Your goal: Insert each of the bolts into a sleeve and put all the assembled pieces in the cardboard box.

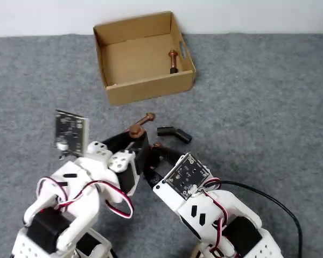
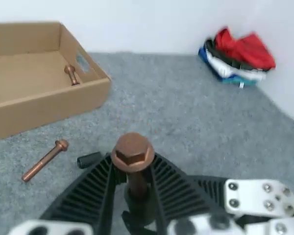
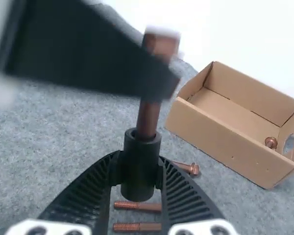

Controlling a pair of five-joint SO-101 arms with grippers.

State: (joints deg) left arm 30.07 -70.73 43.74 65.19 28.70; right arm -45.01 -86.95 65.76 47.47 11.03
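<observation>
The left gripper [image 2: 133, 176] is clamping tight on a copper bolt [image 2: 132, 152], gripping the shank just under the hex head. The right gripper [image 3: 139, 171] is squeezing a black sleeve [image 3: 141, 159] between its ribbed fingers. The bolt's shank is standing in the sleeve's mouth, with the head well above it. Both grippers are meeting over a grey carpet [image 1: 258, 97] that is covering the whole work surface.

A loose bolt [image 1: 142, 121] is lying on the carpet between the grippers and the cardboard box [image 1: 145, 88], and a spare sleeve [image 1: 175, 133] is lying just beside it. Two further bolts [image 3: 137, 205] are lying side by side on the carpet beneath the right gripper.

The box is sitting open at the far edge of the carpet, near a white wall [image 2: 152, 24]. A boxed bolt [image 1: 173, 61] is resting inside against the side with the handle cutout. A cloth pile [image 2: 235, 56] of red, white, blue and black is lying in the corner where the walls are meeting.
</observation>
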